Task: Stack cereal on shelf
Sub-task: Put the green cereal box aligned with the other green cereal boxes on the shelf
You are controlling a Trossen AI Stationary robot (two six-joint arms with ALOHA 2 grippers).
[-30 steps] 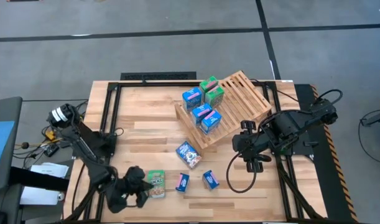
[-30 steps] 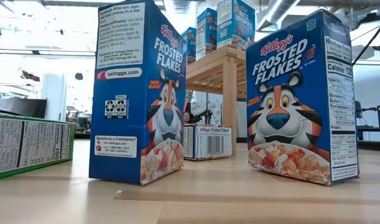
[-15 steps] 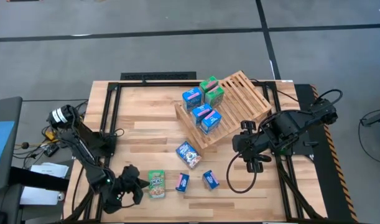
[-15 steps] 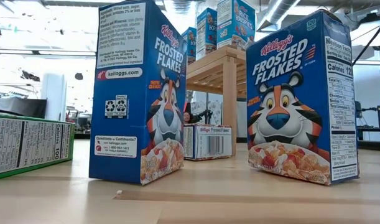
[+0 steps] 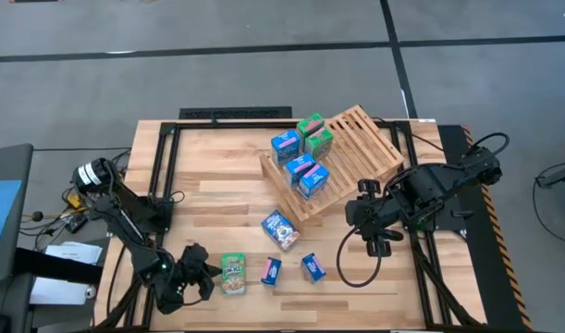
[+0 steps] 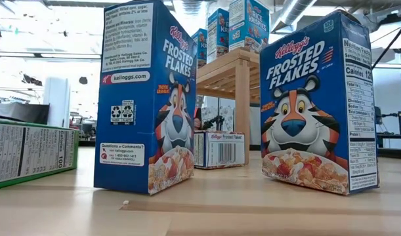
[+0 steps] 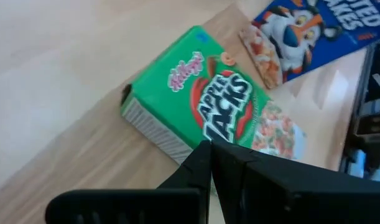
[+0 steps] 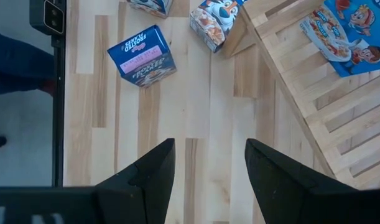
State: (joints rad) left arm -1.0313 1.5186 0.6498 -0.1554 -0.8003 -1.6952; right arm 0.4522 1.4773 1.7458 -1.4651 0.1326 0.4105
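Observation:
The slatted wooden rack (image 5: 342,153) stands tilted at the table's far middle, with several blue and green cereal boxes (image 5: 300,169) resting on its slats. More boxes are on the table near it: a blue one lying flat (image 5: 280,228), two small blue ones standing (image 5: 271,270) (image 5: 312,267), and a green Apple Jacks box (image 5: 232,275) lying flat. My left gripper (image 5: 206,275) is shut, just left of the green box (image 7: 208,106). My right gripper (image 5: 379,239) hangs open over bare table (image 8: 208,155), right of the blue boxes. My left gripper's shut fingertips (image 7: 205,152) point at the green box's long side wall (image 7: 158,134), low and from the table's left. I cannot tell whether they touch it. The box lies flat on the table.
In the low view two Frosted Flakes boxes (image 6: 147,98) (image 6: 318,105) stand upright in front of the rack's leg (image 6: 243,108). The table's black frame rails (image 5: 162,176) run along its sides, and cables (image 5: 356,268) loop near the right arm. Bare planks lie left of the rack.
My left gripper has drawn back a little toward the table's left edge, away from the green box, and its arm has shifted. The green box has stayed where it was. My right arm has kept still.

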